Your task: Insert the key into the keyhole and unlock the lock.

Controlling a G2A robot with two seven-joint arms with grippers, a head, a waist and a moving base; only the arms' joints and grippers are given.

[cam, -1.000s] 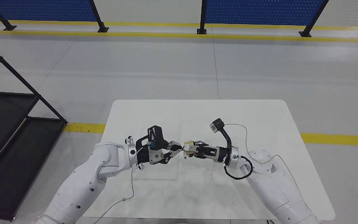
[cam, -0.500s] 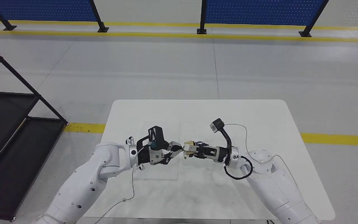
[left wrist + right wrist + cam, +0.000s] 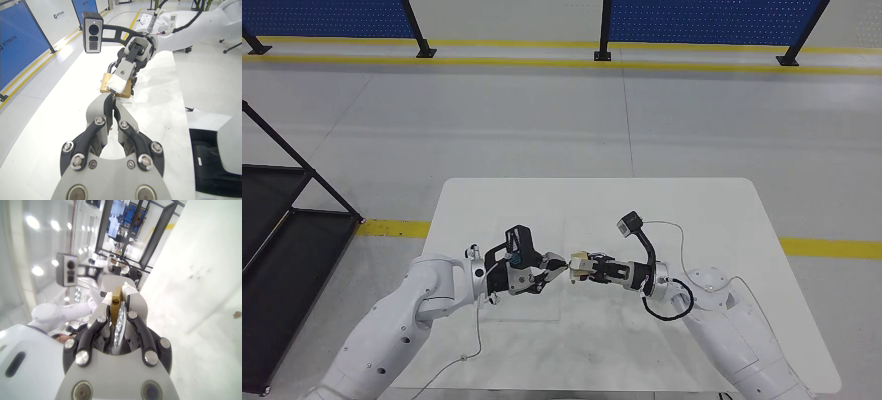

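The lock (image 3: 105,83), a brass padlock, is held above the middle of the table (image 3: 702,215). The right gripper (image 3: 115,293) has it clamped tight across its flat faces. From the left, the left gripper (image 3: 113,97) is pinched narrow on the key (image 3: 114,96). Only a sliver of the key shows at the tips, touching the lock's left end, and I cannot tell whether the blade is in the keyhole.

The lock looks heavy, stiff and smooth, so it could slip or twist in the grip. Holding its broad faces, as here, seems right. The key looks thin and light, is best held by its bow, and needs square alignment.

The left wrist view shows key meeting lock. The right wrist view shows the shackle (image 3: 119,321) running back into the gripper. The top view shows both arms meeting tip to tip.
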